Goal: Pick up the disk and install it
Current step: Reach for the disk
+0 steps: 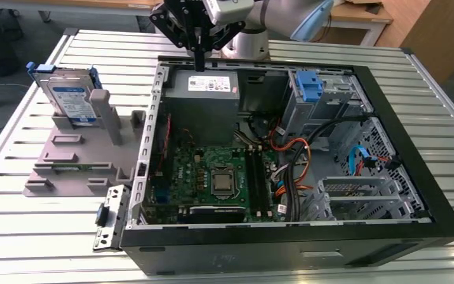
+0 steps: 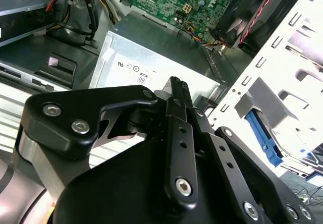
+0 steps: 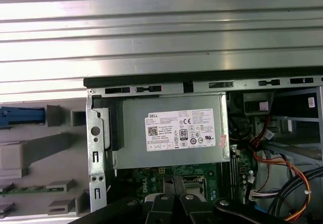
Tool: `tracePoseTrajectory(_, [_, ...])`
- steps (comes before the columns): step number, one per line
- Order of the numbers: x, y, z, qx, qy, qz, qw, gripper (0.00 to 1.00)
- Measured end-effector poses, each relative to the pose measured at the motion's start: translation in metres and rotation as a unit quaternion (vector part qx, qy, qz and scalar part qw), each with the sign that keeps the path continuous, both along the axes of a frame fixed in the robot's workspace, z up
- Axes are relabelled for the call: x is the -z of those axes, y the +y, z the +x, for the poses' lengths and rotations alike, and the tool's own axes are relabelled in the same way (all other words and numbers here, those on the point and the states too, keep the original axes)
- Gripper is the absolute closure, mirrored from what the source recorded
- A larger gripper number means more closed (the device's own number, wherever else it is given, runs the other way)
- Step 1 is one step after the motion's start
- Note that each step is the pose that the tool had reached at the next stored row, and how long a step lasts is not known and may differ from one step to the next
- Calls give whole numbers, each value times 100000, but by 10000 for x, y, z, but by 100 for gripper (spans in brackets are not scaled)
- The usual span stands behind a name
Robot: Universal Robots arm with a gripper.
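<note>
Black gripper [image 2: 176, 89] parts sit closest in both wrist views, and its two fingers [image 3: 168, 189] are pressed together with nothing between them. From the exterior view, it hangs over the far edge of the open computer case [image 1: 290, 239], just above one grey power box [image 1: 203, 89]. One disk [image 1: 68, 97] stands upright in a grey stand [image 1: 69, 154] on the exterior view's left, outside the case and well apart from the gripper. One blue bracket [image 1: 310, 86] sits inside the case. Bare table [image 1: 22, 236] slats lie all around.
</note>
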State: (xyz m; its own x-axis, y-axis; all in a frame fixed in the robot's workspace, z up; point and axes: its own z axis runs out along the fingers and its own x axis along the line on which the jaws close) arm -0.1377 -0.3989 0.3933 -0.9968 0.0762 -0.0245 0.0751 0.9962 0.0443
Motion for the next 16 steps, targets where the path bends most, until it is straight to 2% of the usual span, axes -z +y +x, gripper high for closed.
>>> tracePoseTrajectory(10, [0,0,-11,5,-4,2,100000,89])
tracePoseTrajectory(16, [1,0,-66,-4,0,-2,100000,89])
